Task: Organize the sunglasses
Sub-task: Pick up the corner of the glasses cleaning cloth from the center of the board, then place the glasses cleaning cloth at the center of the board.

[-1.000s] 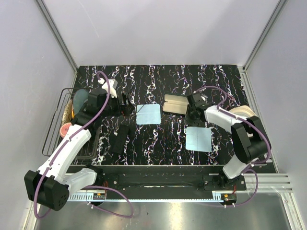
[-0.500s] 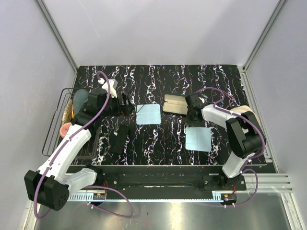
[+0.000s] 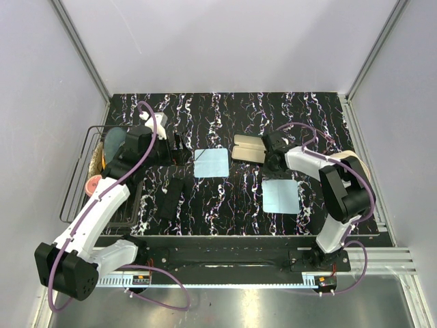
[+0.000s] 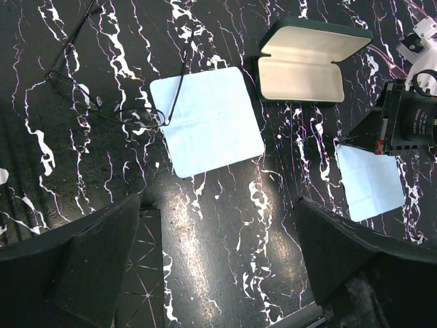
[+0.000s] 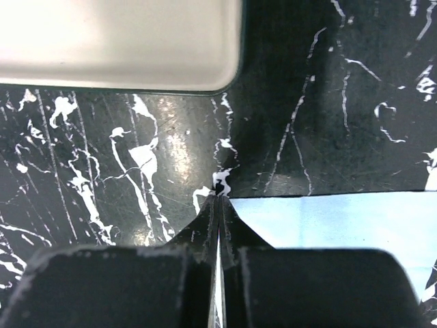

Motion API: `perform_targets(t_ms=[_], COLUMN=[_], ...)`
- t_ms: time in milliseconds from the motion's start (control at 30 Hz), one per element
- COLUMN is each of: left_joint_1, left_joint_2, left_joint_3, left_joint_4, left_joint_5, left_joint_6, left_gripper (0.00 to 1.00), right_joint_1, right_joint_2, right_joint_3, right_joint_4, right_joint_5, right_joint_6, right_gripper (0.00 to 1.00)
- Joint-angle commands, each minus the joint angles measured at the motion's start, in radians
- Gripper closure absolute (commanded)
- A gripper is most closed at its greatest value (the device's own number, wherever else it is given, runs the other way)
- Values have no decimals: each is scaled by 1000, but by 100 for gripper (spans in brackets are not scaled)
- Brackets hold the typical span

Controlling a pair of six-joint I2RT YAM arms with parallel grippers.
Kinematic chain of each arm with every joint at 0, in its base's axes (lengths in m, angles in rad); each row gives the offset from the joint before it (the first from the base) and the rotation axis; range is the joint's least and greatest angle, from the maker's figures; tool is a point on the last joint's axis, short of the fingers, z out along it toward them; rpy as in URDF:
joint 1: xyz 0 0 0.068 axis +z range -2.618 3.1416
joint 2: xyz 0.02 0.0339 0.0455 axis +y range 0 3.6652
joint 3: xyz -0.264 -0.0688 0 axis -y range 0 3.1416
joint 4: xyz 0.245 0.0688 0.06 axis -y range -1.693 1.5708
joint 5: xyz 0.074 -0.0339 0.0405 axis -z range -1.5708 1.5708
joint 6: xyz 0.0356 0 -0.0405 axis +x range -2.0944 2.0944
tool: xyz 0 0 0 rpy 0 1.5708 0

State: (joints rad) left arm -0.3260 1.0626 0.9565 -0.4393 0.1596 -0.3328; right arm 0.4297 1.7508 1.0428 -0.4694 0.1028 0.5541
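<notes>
Right gripper [image 5: 218,205]: pinched shut on a corner of the blue cloth [image 5: 328,219], which spreads to its right.
Open case [image 5: 116,41]: just beyond the fingertips.
Left gripper [image 4: 218,260]: wide open, empty.
Glasses [image 4: 99,101]: on the table, nearer the left arm.

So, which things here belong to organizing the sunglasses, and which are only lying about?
For the job: wire-framed glasses, open case, far cloth, near cloth, pinched at a corner by the right gripper.
Lying about: wire rack at the left, beige roll at the right.
</notes>
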Motion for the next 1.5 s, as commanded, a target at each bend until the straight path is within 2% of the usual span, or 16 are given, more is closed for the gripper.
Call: perform_targets(t_ms=[0, 133, 467, 667, 800, 967, 1000, 1067, 1133, 1233, 1333, 1367, 1433, 1467], left_joint_1=[5, 5, 5, 5, 5, 5, 5, 4, 5, 5, 4, 2, 1, -2], left_joint_2=[-6, -10, -16, -7, 3, 22, 28, 36, 39, 45, 54, 59, 72, 76], left_joint_3=[4, 4, 4, 2, 8, 18, 22, 24, 25, 31, 34, 31, 18, 10], left_joint_4=[40, 39, 27, 25, 24, 25, 24, 25, 22, 16, 17, 22, 39, 48], left_joint_5=[-15, -19, -35, -19, -9, 0, 3, 3, 0, -14, 1, 26, 47, 57], left_joint_6=[1, 3, 6, -2, -5, -21, -22, -29, -38, -52, -84, -94, -120, -130], left_gripper=[1, 1, 1, 1, 1, 1, 1, 1, 1, 1, 1, 1, 1, 1], right_joint_1=[24, 52, 214, 276, 305, 333, 333, 333, 333, 333, 331, 331, 331, 330], right_joint_2=[38, 27, 48, 82, 24, -28, -42, -60, -99, -160, -203, -211, -215, -212], right_joint_3=[39, 51, 118, 128, 68, -7, -13, -20, -21, -18, -9, -3, 5, 8], right_joint_4=[0, 52, 98, 71, 69, 77, 84, 94, 120, 149, 129, 111, 22, -16], right_joint_5=[-38, -142, -397, -460, -554, -548, -534, -485, -418, -341, -232, -203, -116, -109], right_joint_6=[-43, -108, -426, -467, -459, -428, -421, -395, -366, -306, -231, -188, -145, -96], right_gripper=[100, 100, 100, 100, 100, 100, 78, 55, 25, 17, 20, 25, 28, 32])
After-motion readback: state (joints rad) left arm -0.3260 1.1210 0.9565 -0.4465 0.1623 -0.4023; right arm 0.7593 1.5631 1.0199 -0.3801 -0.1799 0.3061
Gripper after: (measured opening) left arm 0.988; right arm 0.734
